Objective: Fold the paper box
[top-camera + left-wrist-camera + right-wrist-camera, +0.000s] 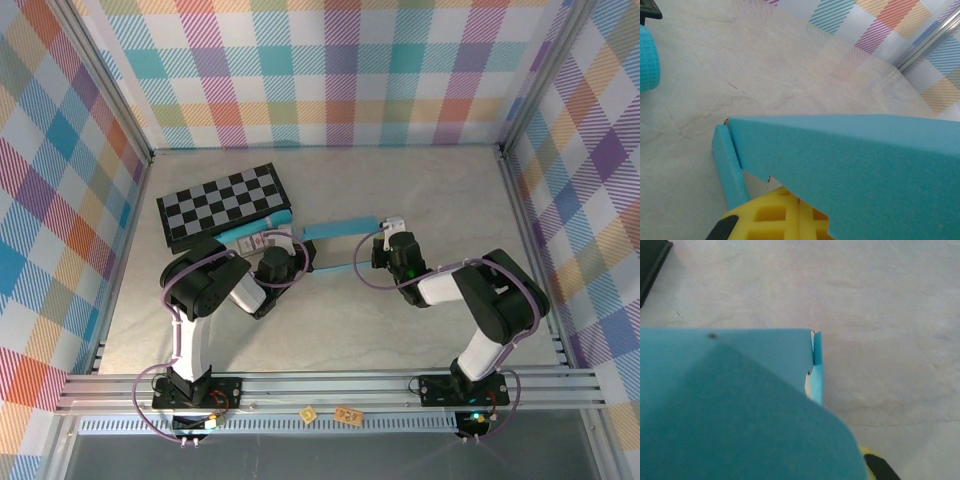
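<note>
**Q:** Box location, quick?

**A:** The thin turquoise-blue cardboard paper box [340, 230] is mid-table [450, 200], between my two hands, just right of the black-and-white checkered board [225, 205]. It looks part-formed, with long walls up.

**Q:** Hands?

**A:** Left hand [275, 265] is at the box's left end with its yellow pads [785, 217] pressed together. A blue panel [855, 160] lies right over them, and I can't tell if cardboard is pinched between. Right hand [385, 245] is at the right end, also pressed together. The cardboard [725, 405] hides its tips, so same doubt on the grip.

**Q:** What could go wrong?

**A:** My guess:
- **Left corner:** the narrow end flap [729, 167] stands apart from the panel. If I push inward there, it could buckle instead of tucking in.
- **Right corner:** the small flap [817, 367] shows a gap and a whitish edge. Pulling the hands apart could tear the slit.
- **Letting go:** if either hand releases, the walls probably spring flat.
- **Sideways shove:** a push to the left slides the box into the checkered board.
</note>
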Motion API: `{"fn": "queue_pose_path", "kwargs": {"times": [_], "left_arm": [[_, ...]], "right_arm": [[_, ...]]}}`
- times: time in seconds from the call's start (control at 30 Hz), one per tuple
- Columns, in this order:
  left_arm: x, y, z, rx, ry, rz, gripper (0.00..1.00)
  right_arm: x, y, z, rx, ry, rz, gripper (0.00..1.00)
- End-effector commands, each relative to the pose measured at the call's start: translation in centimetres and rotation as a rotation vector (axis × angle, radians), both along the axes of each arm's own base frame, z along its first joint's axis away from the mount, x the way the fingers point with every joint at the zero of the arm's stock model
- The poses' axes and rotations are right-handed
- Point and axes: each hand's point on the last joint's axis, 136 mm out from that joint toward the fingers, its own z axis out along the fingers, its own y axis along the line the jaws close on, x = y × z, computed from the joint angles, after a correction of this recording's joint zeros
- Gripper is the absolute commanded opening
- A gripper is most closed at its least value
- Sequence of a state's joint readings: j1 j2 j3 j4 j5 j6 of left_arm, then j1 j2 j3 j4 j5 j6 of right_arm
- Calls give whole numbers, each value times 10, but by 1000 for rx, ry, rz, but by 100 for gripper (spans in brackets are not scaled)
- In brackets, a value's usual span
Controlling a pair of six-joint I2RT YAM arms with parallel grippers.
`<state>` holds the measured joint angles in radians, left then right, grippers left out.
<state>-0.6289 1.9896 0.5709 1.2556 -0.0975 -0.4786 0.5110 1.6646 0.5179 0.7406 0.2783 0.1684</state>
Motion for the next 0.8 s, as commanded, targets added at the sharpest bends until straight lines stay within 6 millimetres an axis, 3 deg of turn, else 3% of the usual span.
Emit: {"fn": "queue_pose_path", "kwargs": {"times": [0.0, 0.23, 0.37, 0.47, 0.6, 0.77], "left_arm": [[-14, -7, -12, 55, 58, -44, 0], [-15, -11, -11, 76, 77, -58, 0], [-12, -14, -11, 88, 77, -66, 0], [-11, -16, -10, 100, 80, -74, 0], [-10, -18, -9, 107, 85, -83, 0], [-9, -18, -10, 111, 90, -81, 0]], "right_arm": [[-6, -1, 16, 40, 26, -30, 15], [-32, -19, 24, 116, 169, -140, 43], [-50, -13, 30, 196, 251, -136, 48], [-60, -12, 51, 254, 257, -137, 54], [-63, -10, 96, 302, 231, -123, 56], [-46, -19, 158, 313, 105, -172, 62]]}}
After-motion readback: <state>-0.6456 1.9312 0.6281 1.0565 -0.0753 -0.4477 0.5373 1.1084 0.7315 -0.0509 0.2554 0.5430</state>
